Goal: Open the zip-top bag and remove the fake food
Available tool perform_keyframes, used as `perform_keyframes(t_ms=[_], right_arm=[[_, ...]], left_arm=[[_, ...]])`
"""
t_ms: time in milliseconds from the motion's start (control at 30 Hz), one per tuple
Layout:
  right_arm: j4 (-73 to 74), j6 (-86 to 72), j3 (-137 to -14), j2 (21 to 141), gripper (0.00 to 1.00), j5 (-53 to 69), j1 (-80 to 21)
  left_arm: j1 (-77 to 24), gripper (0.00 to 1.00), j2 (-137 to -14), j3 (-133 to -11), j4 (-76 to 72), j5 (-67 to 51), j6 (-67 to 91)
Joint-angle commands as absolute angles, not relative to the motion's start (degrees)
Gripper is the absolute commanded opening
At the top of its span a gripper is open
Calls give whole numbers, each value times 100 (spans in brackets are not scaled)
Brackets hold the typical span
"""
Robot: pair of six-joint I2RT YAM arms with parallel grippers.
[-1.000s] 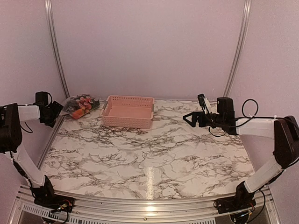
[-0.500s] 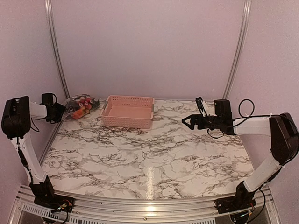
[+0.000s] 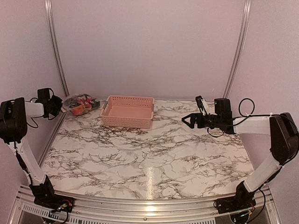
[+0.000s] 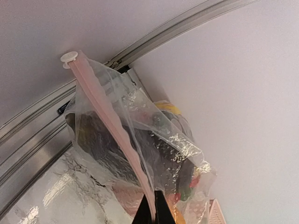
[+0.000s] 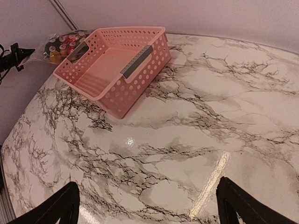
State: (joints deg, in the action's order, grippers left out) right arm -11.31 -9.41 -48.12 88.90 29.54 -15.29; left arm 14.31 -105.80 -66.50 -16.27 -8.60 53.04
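Note:
The clear zip-top bag [image 3: 80, 105] lies at the table's far left corner, left of the basket. It holds the fake food [image 3: 79, 110], red, orange and green pieces [image 4: 194, 179]. My left gripper [image 3: 59, 106] is shut on the bag's pink zip strip [image 4: 105, 107], pinched between the two black fingertips [image 4: 154, 212]; the bag hangs stretched away from them. A white slider knob [image 4: 70, 57] ends the strip. My right gripper [image 3: 190, 109] hovers open over the right side of the table, far from the bag, with nothing between its fingers [image 5: 148, 196].
A pink slotted basket [image 3: 128, 112] stands at the back middle with nothing in it [image 5: 117, 65]. Aluminium frame rails [image 4: 42, 121] and the purple wall stand close behind the bag. The marble tabletop [image 3: 149, 149] stretches toward the front.
My left gripper closed from open onto the bag's zip strip. It rose slightly, and the bag's near edge lifted and shifted left with it. The right gripper stayed almost still.

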Motion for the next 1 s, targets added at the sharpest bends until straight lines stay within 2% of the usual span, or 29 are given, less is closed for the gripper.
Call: perform_keyframes(t_ms=[0, 533, 700, 967], right_arm=[[-1007, -931, -5008, 8711, 99, 3029, -1591], [-744, -905, -5073, 8175, 99, 3120, -1591], [-676, -905, -5052, 7943, 99, 3182, -1591], [-653, -974, -5049, 7608, 99, 3259, -1595]], left_arm=[[1427, 0, -9898, -6796, -1959, -1099, 5013], [865, 0, -8545, -8257, -32, -1403, 4015], [326, 0, -8142, -8919, 1241, -1443, 3331], [-558, 0, -7704, -9288, 1661, -2481, 2791]])
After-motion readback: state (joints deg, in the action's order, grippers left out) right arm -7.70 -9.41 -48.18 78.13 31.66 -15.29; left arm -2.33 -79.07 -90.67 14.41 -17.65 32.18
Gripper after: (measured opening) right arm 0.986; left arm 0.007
